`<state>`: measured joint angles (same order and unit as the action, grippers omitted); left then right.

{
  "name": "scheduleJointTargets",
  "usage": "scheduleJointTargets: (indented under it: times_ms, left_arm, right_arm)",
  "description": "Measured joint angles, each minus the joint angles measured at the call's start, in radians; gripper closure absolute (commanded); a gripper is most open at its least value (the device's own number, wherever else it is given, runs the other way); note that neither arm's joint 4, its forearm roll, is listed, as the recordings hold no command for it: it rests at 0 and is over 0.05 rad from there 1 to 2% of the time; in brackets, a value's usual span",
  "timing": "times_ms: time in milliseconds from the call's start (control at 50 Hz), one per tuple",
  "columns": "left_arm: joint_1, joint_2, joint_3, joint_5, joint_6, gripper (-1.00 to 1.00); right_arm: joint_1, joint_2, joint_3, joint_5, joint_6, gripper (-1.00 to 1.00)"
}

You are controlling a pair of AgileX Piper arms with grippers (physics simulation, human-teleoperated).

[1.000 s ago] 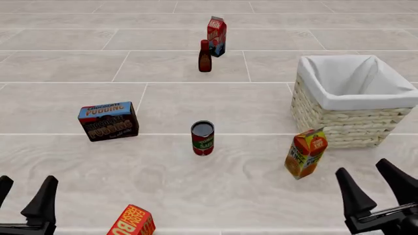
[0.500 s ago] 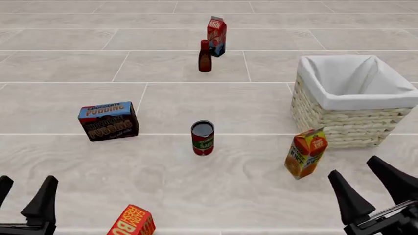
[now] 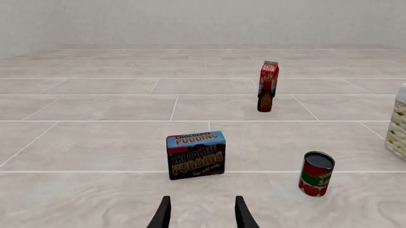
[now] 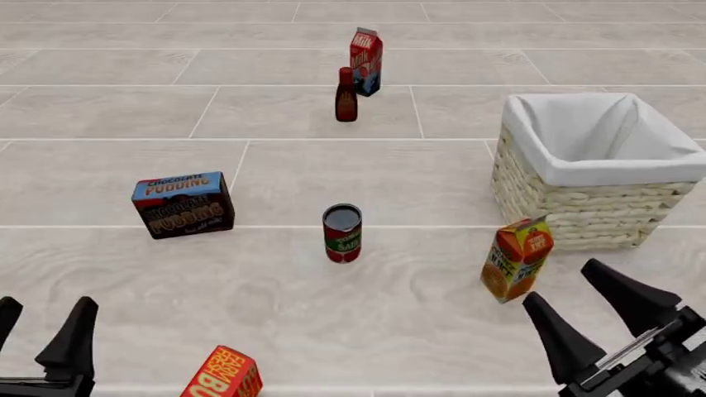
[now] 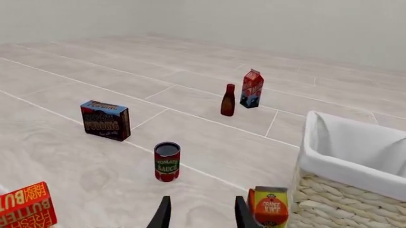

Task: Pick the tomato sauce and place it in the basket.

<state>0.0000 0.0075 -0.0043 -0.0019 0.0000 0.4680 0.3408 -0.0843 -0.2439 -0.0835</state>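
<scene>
The tomato sauce (image 4: pixel 342 233) is a small tin with a red and green label and a dark top, standing upright mid-table; it also shows in the left wrist view (image 3: pixel 316 174) and the right wrist view (image 5: pixel 167 162). The basket (image 4: pixel 601 168) is pale wicker with white lining at the right, seen too in the right wrist view (image 5: pixel 355 175). My right gripper (image 4: pixel 587 308) is open near the front right, well short of the tin. My left gripper (image 4: pixel 42 324) is open at the front left corner, far from the tin.
An orange juice carton (image 4: pixel 515 259) stands between the right gripper and the basket. A chocolate pudding box (image 4: pixel 183 204) sits left of the tin. A dark bottle with a red cap (image 4: pixel 346 96) and a milk carton (image 4: pixel 366 61) stand at the back. A butter box (image 4: pixel 221 375) lies at the front.
The right gripper has moved left and forward and turned a little toward the middle of the table. The left gripper and all objects have stayed put.
</scene>
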Motion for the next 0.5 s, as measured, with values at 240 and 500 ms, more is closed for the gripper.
scheduleJointTargets:
  times_ms: [240,500]
  left_arm:
    - [0.0,0.0,0.0,0.0,0.0,-1.0]
    - [0.0,0.0,0.0,0.0,0.0,-1.0]
  right_arm:
    - [0.05,0.143,0.007,-0.135,-0.006,-1.0]
    - [0.103,0.328,0.014,-0.302,-0.004,-1.0]
